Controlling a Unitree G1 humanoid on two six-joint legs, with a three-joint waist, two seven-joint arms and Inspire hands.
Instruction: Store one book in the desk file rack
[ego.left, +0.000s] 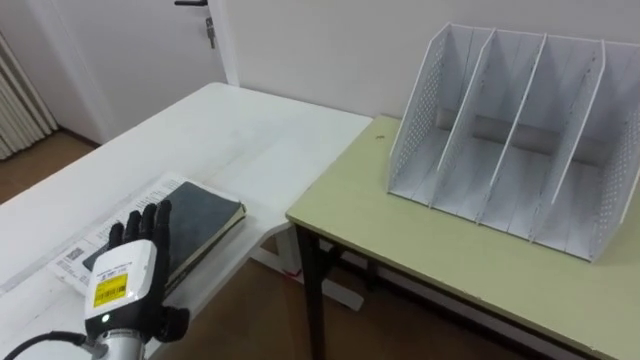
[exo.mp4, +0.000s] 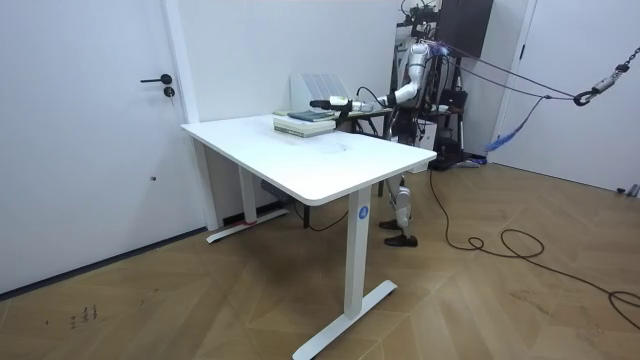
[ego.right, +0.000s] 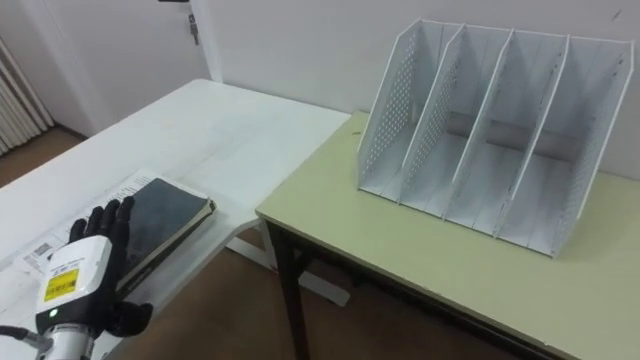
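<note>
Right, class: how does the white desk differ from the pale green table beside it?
The white desk is white-topped, the pale green table yellow-green. The desk stands on white legs, the table on dark legs. The desk bears a dark book with the robot hand over it; the table bears an empty white file rack. Both have flat rectangular tops.
</note>
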